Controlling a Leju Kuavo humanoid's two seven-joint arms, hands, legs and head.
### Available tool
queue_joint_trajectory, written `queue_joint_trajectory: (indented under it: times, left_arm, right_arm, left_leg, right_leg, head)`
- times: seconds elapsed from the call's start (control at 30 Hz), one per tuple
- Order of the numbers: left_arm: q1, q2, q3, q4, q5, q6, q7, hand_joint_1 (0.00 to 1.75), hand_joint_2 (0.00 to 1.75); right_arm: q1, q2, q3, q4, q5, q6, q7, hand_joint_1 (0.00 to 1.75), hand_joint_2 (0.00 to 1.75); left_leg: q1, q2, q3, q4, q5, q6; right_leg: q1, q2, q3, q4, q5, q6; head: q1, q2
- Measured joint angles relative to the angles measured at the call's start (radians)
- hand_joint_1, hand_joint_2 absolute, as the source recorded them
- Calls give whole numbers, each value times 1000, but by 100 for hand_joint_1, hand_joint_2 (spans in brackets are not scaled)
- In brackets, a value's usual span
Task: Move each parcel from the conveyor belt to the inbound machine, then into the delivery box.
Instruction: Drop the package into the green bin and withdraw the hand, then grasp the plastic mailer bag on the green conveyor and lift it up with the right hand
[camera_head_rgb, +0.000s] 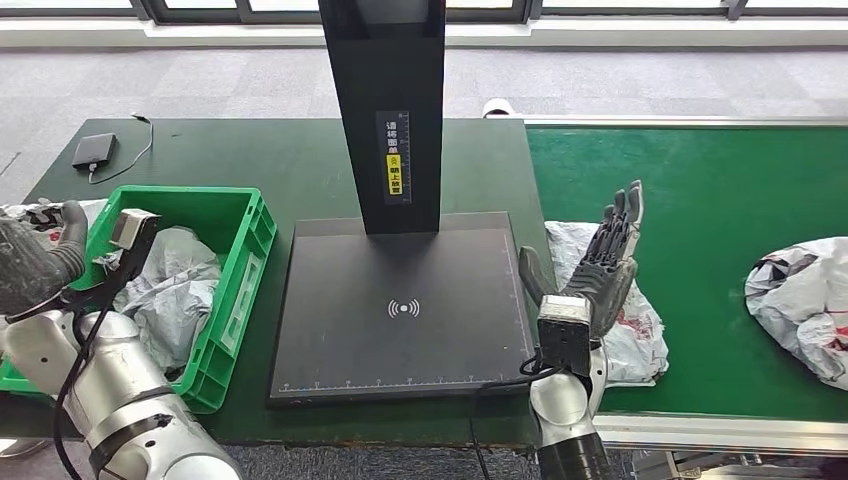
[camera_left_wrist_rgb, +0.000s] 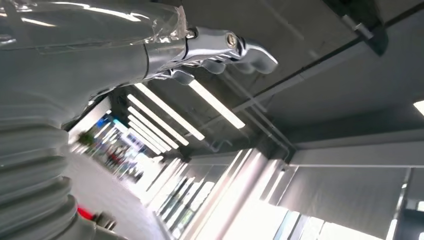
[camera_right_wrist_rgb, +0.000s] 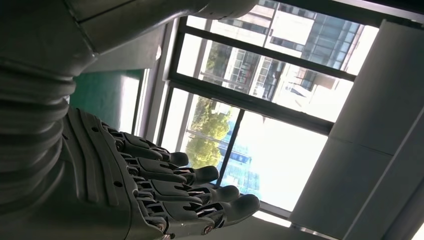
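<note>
Head view: dark green table (camera_head_rgb: 250, 160), green belt (camera_head_rgb: 700, 190), grey carpet; right hand (camera_head_rgb: 600, 265) spread over a parcel (camera_head_rgb: 640, 330); left hand (camera_head_rgb: 35, 255) unclear.

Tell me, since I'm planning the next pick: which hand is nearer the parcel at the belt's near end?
Right. The right hand is raised directly over that parcel; the left hand is across the scanner, by the green bin.
</note>
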Motion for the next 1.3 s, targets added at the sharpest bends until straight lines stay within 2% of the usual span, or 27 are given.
queue_joint_trajectory:
  times: [0.1, 0.17, 0.23, 0.3, 0.33, 0.4, 0.47, 0.5, 0.53, 0.57, 0.63, 0.67, 0.73, 0.83, 0.93, 1.13, 1.3]
  left_arm:
    - [11, 12, -49, 58, -11, 0, 136, 0, 175]
    - [20, 24, -93, 97, -8, 0, 184, 0, 175]
    - [21, 31, -113, 122, 16, -4, 159, 0, 175]
    - [30, 34, -127, 139, 143, -74, 51, 0, 175]
    - [48, 37, -151, 141, 271, -157, -14, 0, 175]
    - [116, 46, -250, 122, 652, -367, -99, 0, 175]
    - [197, 46, -384, 70, 1139, -547, -120, 0, 175]
    - [232, 42, -442, 39, 1379, -620, -122, 0, 175]
    - [267, 36, -492, 8, 1596, -697, -123, 0, 175]
    - [296, 30, -531, -20, 1771, -772, -123, 0, 175]
    - [343, 24, -588, -63, 1976, -914, -123, 0, 175]
    - [361, 24, -607, -79, 1993, -975, -123, 0, 175]
    - [398, 26, -639, -106, 1905, -1079, -122, 0, 175]
    - [423, 31, -681, -127, 1770, -1152, -122, 0, 175]
    - [447, 35, -734, -140, 1744, -1141, -122, 0, 175]
    - [495, 45, -814, -167, 1729, -1119, -122, 0, 175]
    - [502, 45, -828, -185, 1713, -1118, -122, 0, 175]
  right_arm:
    - [2, 0, -5, -1, 3, 2, 0, 0, 175]
    - [4, 0, -9, -3, 5, 6, 0, 0, 175]
    - [4, 0, -12, -4, 17, 7, 5, 0, 175]
    - [4, 0, -24, 1, 102, -25, 77, 0, 175]
    - [2, -1, -39, 11, 204, -50, 159, 0, 175]
    - [-9, -2, -95, 55, 520, -94, 372, 0, 175]
    - [-34, -6, -174, 123, 908, -107, 545, 0, 175]
    - [-48, -10, -209, 159, 1046, -109, 601, 0, 175]
    - [-62, -15, -240, 197, 1136, -110, 652, 0, 175]
    - [-74, -22, -266, 233, 1168, -110, 692, 0, 175]
    - [-96, -38, -314, 304, 1162, -112, 746, 0, 175]
    - [-109, -47, -337, 343, 1160, -112, 764, 0, 175]
    - [-137, -69, -378, 426, 1161, -113, 798, 0, 175]
    - [-172, -102, -430, 531, 1161, -111, 863, 0, 175]
    - [-209, -137, -479, 640, 1160, -100, 902, 0, 175]
    - [-244, -178, -540, 777, 1157, -70, 908, 0, 175]
    - [-266, -186, -580, 836, 1104, 31, 847, 0, 175]
  left_leg:
    - [0, 0, 0, 0, 0, 0]
    - [0, -1, 0, 0, 0, 0]
    - [0, -1, 0, 0, 0, 0]
    - [0, 0, 0, 0, 0, 0]
    - [0, 0, 0, 0, 0, 0]
    - [0, -1, 0, 0, 0, 0]
    - [0, -1, -1, 0, -1, 0]
    - [0, -1, -2, 0, -1, 0]
    - [0, -2, -2, 0, -1, 0]
    - [0, -2, -2, 0, -1, 0]
    - [0, -4, -3, 1, -1, 1]
    - [0, -4, -3, 1, -1, 1]
    - [-1, -4, -2, 1, -2, 1]
    - [-1, -5, -3, 1, -1, 2]
    - [-1, -5, -3, 1, -1, 2]
    - [-1, -5, -4, 1, -1, 2]
    - [0, -5, -4, 1, -1, 2]
  right_leg:
    - [0, 0, 0, 0, 0, 0]
    - [0, 0, 0, 0, 0, 0]
    - [0, 0, 0, 0, 0, 0]
    - [0, 0, 0, 0, 0, 0]
    - [0, 0, 1, 0, 0, 0]
    - [0, 0, 1, 0, 0, 0]
    - [0, 0, 0, 0, 0, 0]
    - [0, 0, 0, -1, 0, 0]
    - [0, -1, 0, -1, 0, 0]
    - [0, -1, 1, -1, 0, 1]
    - [0, -3, 1, -1, -1, 1]
    - [0, -4, 1, -1, -1, 1]
    - [-1, -3, 1, -1, -1, 1]
    - [-1, -5, 1, -1, -1, 1]
    - [-1, -5, 1, -1, -1, 1]
    - [-1, -5, 0, -1, -1, 1]
    - [0, -4, 0, -1, -1, 1]
  head:
    - [0, 0]
    - [0, 0]
    - [0, 0]
    - [0, 0]
    - [0, 0]
    - [0, 0]
    - [0, 0]
    - [0, 0]
    - [0, 0]
    - [0, 0]
    - [0, 0]
    - [0, 0]
    - [0, 0]
    - [0, 0]
    - [0, 0]
    - [0, 0]
    - [0, 0]
